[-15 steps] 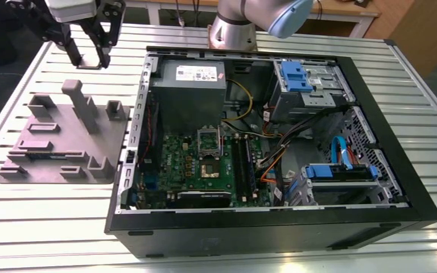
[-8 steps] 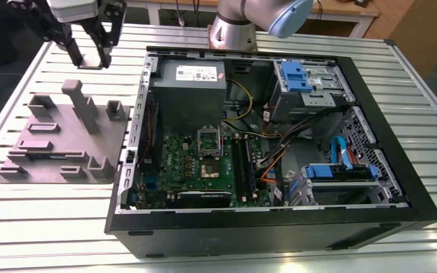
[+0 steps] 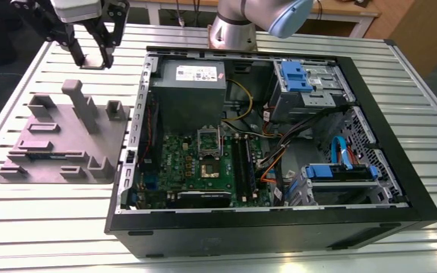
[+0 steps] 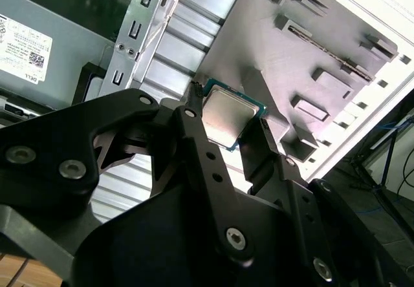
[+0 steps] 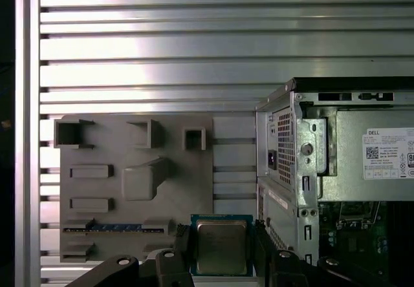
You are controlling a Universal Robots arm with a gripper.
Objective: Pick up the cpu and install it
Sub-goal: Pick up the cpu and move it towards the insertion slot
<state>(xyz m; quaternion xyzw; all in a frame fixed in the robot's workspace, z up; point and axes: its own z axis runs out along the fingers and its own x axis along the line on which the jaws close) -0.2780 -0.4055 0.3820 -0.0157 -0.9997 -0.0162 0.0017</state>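
Note:
The cpu (image 4: pixel 228 114), a small square chip with a silver-grey top and a thin teal rim, sits pinched between my two black fingers. In the first wrist view the cpu (image 5: pixel 222 245) hangs level above the slatted table, between the grey tray and the case corner. My gripper (image 4: pixel 229 132) is shut on it by two opposite edges. In the exterior view the gripper (image 3: pixel 93 57) is raised over the table at the far left, beyond the tray and left of the open computer case (image 3: pixel 272 227). The motherboard's socket (image 3: pixel 207 154) lies inside the case.
A grey moulded tray (image 3: pixel 52 145) with upright posts lies on the exterior view's left. Inside the case a grey power supply box (image 3: pixel 190 91) stands at the back, with blue drive bays (image 3: pixel 304 77) and loose cables (image 3: pixel 279 159) to the right. The case's metal wall (image 5: pixel 294 170) is close beside the chip.

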